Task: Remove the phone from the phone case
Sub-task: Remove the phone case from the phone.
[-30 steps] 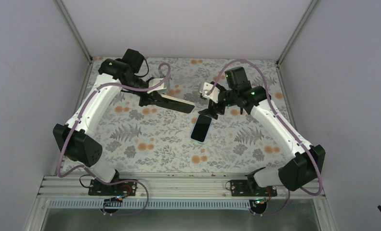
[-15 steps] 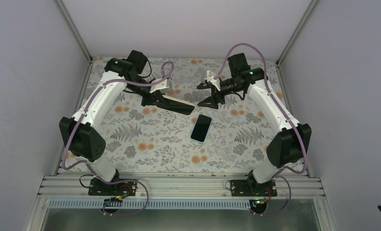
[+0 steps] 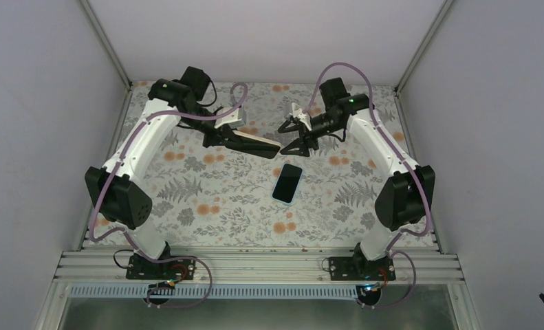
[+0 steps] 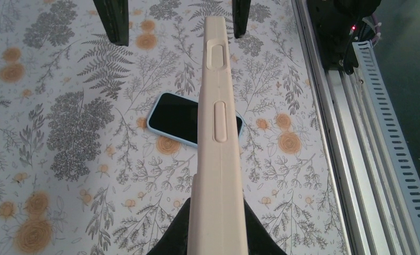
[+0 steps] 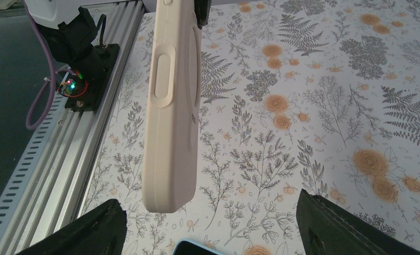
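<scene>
The left claw clenches one end of a smooth cream phone case — probably silicone — held aloft. Below, a glossy black, pale-blue-rimmed phone lies flat on the fern-printed desk. The right claw hangs spread — empty.

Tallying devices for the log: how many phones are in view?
1. The phone lies screen-up near the middle of the table, touching neither arm. The beige case, clamped by the left gripper, could hide another; its inside is not clearly shown.
</scene>
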You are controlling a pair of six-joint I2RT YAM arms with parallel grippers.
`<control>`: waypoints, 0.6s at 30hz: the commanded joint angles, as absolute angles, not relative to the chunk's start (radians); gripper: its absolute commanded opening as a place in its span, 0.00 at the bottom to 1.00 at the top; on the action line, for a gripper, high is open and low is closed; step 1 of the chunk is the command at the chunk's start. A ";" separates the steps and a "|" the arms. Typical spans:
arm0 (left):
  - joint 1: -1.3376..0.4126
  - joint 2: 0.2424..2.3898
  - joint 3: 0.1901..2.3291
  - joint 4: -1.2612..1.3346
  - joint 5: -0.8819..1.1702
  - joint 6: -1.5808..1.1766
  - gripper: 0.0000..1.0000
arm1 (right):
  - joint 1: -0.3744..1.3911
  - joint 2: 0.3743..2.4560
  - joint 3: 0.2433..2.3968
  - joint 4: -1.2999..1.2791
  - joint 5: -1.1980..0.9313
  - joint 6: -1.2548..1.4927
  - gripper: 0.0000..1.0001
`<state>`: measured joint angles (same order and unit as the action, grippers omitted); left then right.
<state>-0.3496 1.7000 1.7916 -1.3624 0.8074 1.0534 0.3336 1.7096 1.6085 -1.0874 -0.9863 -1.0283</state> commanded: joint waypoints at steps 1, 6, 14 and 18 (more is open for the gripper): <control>-0.351 1.702 1.812 -1.358 0.888 1.050 0.02 | 0.335 1.710 1.604 -1.036 -1.031 -1.013 0.82; -0.351 1.689 1.796 -1.357 0.888 1.055 0.02 | 0.327 1.733 1.631 -1.014 -1.013 -0.991 0.80; -0.351 1.659 1.763 -1.357 0.889 1.079 0.02 | 0.312 1.783 1.693 -1.031 -0.990 -1.013 0.79; -0.357 1.629 1.728 -1.357 0.890 1.093 0.02 | 0.298 1.834 1.768 -1.071 -0.948 -1.037 0.80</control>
